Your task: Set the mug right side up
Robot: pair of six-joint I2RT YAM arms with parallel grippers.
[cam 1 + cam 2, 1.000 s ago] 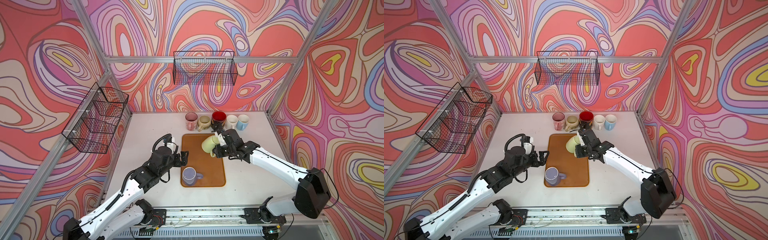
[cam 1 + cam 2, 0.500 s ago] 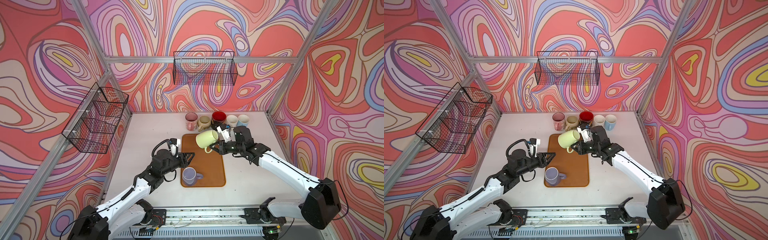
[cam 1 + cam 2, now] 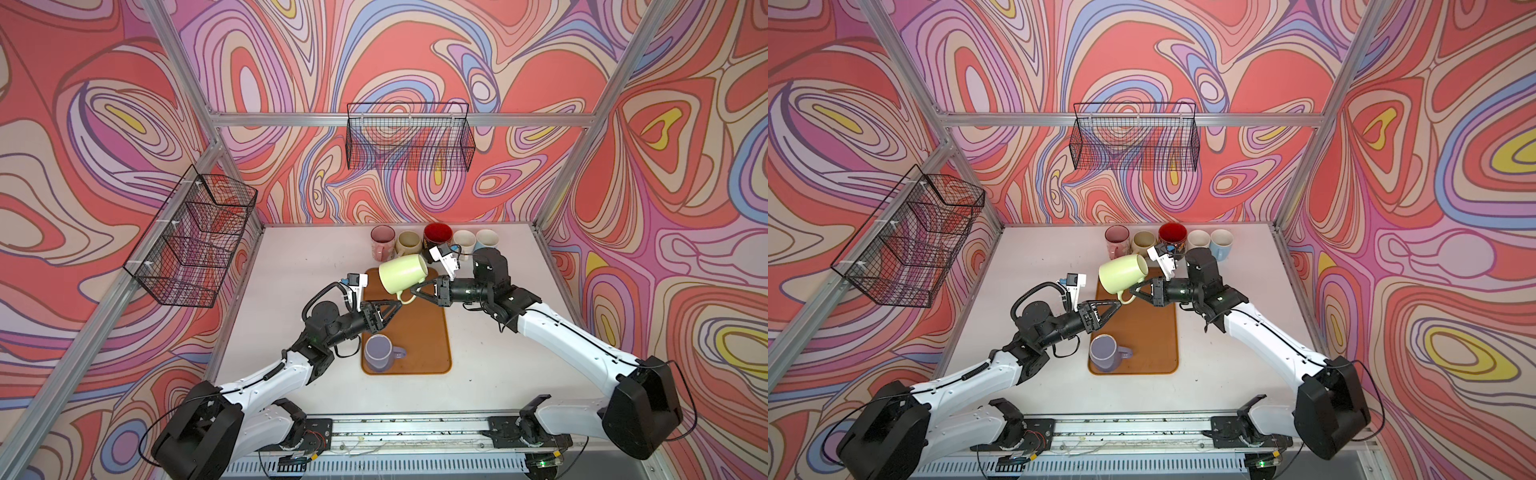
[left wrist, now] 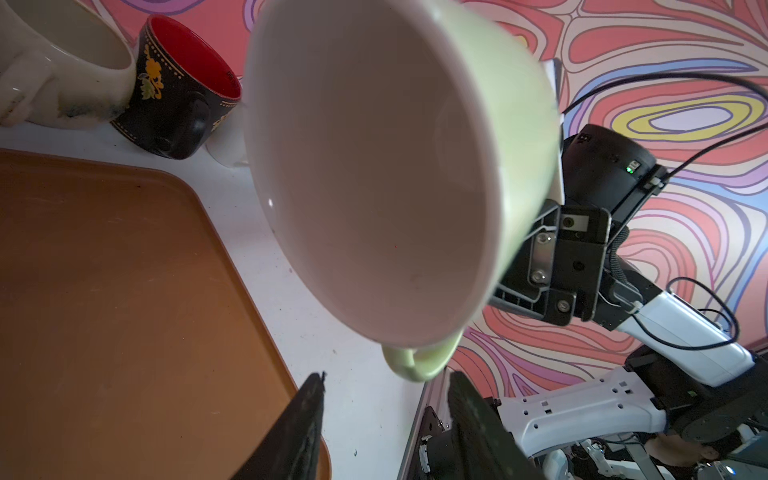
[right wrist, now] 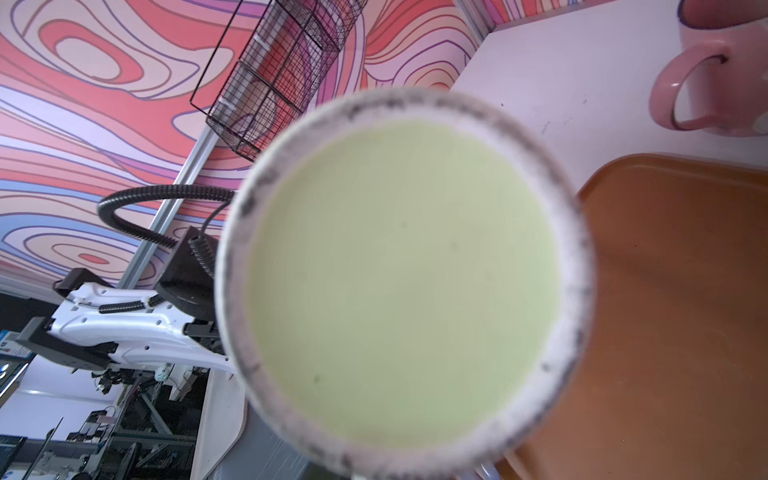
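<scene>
Swirl-patterned walls enclose the white table and its brown tray. Above the tray's far end the green mug hangs sideways. The right end effector is clenched on its handle, likely so the wrist can roll it upright. The left end effector hovers parted and empty beside the handle.

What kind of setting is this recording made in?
Probably a lab robot test cell, not a home kitchen: an aluminium frame holding swirl-printed wall panels, robot arms mounted on a front rail, and a staged row of mugs.
</scene>
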